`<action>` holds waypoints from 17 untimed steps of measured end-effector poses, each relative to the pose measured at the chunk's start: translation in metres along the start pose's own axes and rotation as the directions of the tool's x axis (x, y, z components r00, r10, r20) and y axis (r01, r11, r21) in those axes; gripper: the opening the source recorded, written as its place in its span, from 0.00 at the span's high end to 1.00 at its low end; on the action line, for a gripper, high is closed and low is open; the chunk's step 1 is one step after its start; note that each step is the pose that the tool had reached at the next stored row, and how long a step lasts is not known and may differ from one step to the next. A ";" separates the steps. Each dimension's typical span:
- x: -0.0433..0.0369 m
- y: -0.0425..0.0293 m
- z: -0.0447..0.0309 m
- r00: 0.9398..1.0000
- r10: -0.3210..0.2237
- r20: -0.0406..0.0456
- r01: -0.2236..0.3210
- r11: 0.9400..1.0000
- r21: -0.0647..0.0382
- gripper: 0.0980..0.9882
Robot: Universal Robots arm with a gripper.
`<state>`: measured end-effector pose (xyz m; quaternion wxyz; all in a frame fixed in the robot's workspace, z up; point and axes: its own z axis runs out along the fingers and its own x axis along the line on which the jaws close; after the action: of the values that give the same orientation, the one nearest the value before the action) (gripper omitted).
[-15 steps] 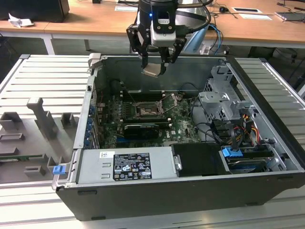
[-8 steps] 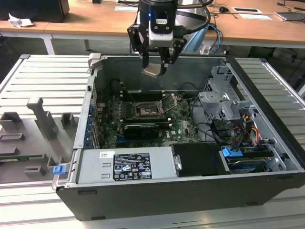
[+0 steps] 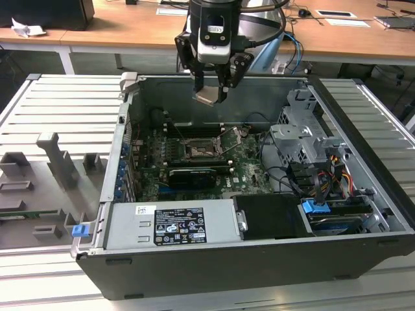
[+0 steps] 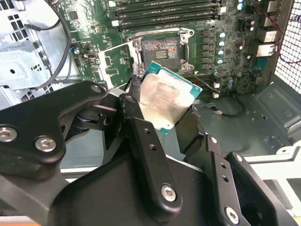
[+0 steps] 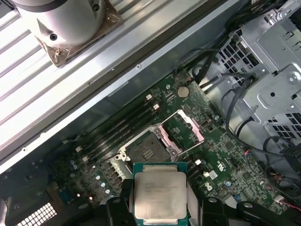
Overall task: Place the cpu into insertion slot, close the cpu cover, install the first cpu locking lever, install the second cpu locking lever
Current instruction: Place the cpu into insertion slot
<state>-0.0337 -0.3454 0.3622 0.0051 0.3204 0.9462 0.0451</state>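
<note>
My gripper (image 3: 211, 91) hangs above the open computer case, shut on the cpu (image 3: 209, 98), a flat square chip with a pale metal face and a green rim. In both wrist views the cpu (image 4: 164, 101) (image 5: 160, 195) sits clamped between two black fingers (image 4: 141, 136). Below it on the green board lies the insertion slot (image 3: 196, 150) (image 4: 160, 49) (image 5: 146, 153), dark and uncovered. The cpu cover (image 4: 115, 63) (image 5: 181, 129) is swung up and open beside the slot. The chip is well above the slot and touches nothing else.
A grey power supply (image 3: 172, 223) fills the case's near side, with a metal drive cage (image 3: 305, 139) and cables on the exterior view's right. Long memory slots (image 4: 164, 12) run beside the socket. A grey fixture (image 3: 55, 168) lies outside on the exterior view's left.
</note>
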 end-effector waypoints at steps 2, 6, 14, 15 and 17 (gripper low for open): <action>0.0000 0.0000 0.0001 1.000 0.019 0.002 -0.019 1.000 0.000 0.51; 0.0000 0.0000 0.0003 0.998 0.064 0.006 -0.064 0.998 -0.001 0.51; 0.0000 -0.0001 0.0006 0.990 0.143 0.013 -0.143 0.990 -0.004 0.51; 0.0000 -0.0001 0.0007 0.989 0.148 0.013 -0.148 0.989 -0.004 0.51; 0.0000 0.0000 0.0007 0.987 0.161 0.014 -0.161 0.987 -0.004 0.51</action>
<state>-0.0337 -0.3454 0.3615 0.0088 0.3961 0.9171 0.0446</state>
